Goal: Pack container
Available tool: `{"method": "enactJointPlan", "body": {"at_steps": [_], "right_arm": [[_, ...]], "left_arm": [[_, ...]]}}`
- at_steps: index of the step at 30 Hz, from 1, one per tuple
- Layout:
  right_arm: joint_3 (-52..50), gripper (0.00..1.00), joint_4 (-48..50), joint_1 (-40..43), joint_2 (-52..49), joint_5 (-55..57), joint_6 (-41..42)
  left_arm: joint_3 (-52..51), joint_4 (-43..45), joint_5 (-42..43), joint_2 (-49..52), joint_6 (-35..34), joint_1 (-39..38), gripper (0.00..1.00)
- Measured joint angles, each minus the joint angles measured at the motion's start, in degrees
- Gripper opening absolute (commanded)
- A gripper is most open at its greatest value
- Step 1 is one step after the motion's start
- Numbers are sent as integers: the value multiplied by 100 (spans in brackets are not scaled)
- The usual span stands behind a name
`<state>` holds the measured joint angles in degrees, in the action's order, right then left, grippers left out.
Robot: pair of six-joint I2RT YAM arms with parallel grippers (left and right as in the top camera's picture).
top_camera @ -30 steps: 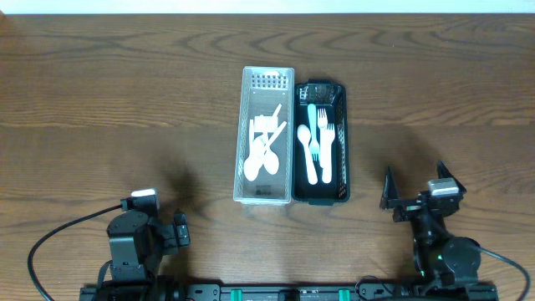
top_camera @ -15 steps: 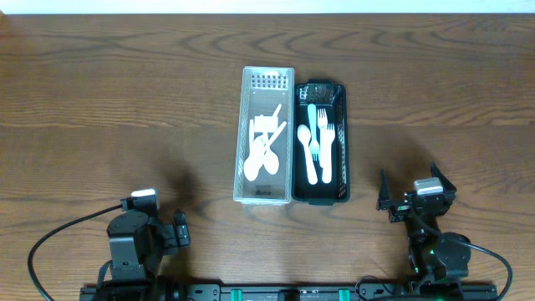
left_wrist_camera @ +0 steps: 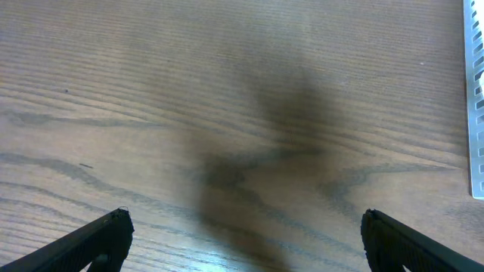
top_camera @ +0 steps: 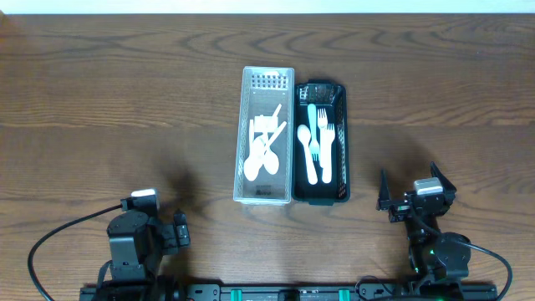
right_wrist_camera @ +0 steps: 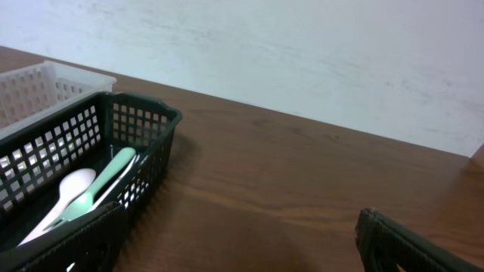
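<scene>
A white basket (top_camera: 247, 125) and a black basket (top_camera: 343, 125) stand side by side at the table's middle. The white one holds several white plastic spoons and forks (top_camera: 265, 149). The black one holds white and mint plastic cutlery (top_camera: 318, 144). My left gripper (top_camera: 180, 230) is open and empty at the near left, over bare wood (left_wrist_camera: 242, 234). My right gripper (top_camera: 410, 196) is open and empty at the near right, just right of the black basket (right_wrist_camera: 144, 125), whose cutlery (right_wrist_camera: 83, 193) shows in the right wrist view.
The white basket's edge (left_wrist_camera: 475, 113) shows at the right of the left wrist view. A pale wall (right_wrist_camera: 302, 53) stands behind the table's far edge. Dark wood tabletop (top_camera: 109, 109) spreads around the baskets.
My right arm has drawn back a little toward the near edge and shifted slightly left; it has stayed still for the last half second. The left arm and the baskets have not moved.
</scene>
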<state>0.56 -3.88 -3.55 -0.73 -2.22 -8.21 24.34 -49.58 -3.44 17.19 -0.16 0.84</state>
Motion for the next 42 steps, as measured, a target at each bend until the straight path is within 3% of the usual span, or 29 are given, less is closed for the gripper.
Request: {"method": "enactJointPlan", "body": {"at_steps": [16, 20, 25, 32, 42], "right_arm": [[0, 99, -2, 0, 0, -2, -2], [0, 99, 0, 0, 0, -2, -2], [0, 99, -2, 0, 0, -2, -2], [0, 99, -2, 0, 2, -2, -2], [0, 99, 2, 0, 4, -17, -2]], "left_arm": [[-2, 15, -2, -122, 85, 0, 98], [-210, 944, 11, -723, 247, 0, 98], [-1036, 2876, 341, -1493, 782, 0, 98], [-2223, 4863, 802, -1659, 1235, 0, 98], [-2332, 4835, 911, -1659, 1460, -22, 98]]}}
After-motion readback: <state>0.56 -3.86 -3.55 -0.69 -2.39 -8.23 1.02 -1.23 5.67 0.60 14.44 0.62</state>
